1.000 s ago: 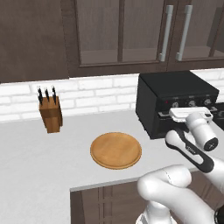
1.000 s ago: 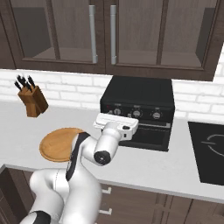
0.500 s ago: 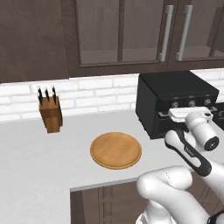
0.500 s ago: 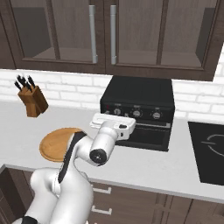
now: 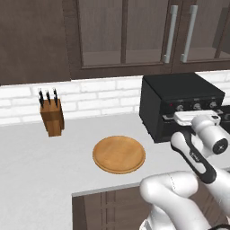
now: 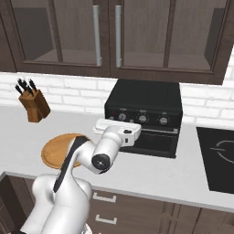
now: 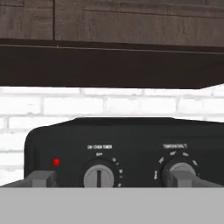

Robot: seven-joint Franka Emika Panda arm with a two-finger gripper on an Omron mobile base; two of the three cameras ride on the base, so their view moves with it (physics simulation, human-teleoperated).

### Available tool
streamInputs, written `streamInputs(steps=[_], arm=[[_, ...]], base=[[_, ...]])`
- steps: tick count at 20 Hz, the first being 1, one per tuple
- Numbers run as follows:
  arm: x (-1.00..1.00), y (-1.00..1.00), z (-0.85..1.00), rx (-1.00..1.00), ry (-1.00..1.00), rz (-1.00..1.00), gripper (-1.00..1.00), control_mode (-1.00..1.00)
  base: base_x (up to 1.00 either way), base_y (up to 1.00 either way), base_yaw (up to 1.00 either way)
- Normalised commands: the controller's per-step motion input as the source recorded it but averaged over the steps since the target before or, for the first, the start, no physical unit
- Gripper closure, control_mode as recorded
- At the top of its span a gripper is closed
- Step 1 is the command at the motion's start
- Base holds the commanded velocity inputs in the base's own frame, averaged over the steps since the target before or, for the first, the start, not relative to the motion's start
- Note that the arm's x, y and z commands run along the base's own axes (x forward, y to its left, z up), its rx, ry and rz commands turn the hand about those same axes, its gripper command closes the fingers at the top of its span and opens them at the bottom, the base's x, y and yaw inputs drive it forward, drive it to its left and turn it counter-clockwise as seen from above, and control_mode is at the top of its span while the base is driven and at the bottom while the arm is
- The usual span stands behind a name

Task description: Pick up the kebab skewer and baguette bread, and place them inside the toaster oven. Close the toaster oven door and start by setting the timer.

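One toaster oven (image 6: pixel 144 103) stood at the back of the counter (image 5: pixel 40 157) on the right, three knobs in a row on its front and a red lamp (image 7: pixel 56 162) lit beside the timer knob (image 7: pixel 99 176). To its left lay one empty wooden plate (image 5: pixel 119 154), and farther left one knife block (image 5: pixel 51 117). The arm reached level toward the knobs, its gripper (image 7: pixel 111 178) spread wide with a fingertip (image 7: pixel 42 179) on either side of the timer knob, holding nothing

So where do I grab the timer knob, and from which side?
Judging by the hand view, take the timer knob by its round rim, coming straight at the toaster oven front. It sits between the open gripper fingertips, its pointer ridge upright, so pinching left and right of the rim looks best.
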Motion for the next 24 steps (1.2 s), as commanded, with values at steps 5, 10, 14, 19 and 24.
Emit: streamInputs(steps=[5,10,14,19,24], arm=[[-0.34,0.24,0.0,0.0,0.02,0.0,-1.0,-1.0],[-0.02,0.06,0.0,0.0,0.01,0.0,-1.0,-1.0],[0.0,0.18,-0.04,0.0,0.07,0.0,-1.0,-1.0],[0.06,0.14,-0.28,0.0,0.03,0.0,-1.0,-1.0],[0.27,0.0,-0.22,0.0,0.0,0.0,-1.0,-1.0]], base=[[0.0,0.0,0.0],[0.0,0.0,0.0],[0.0,0.0,0.0],[0.0,0.0,0.0],[0.0,0.0,0.0]])
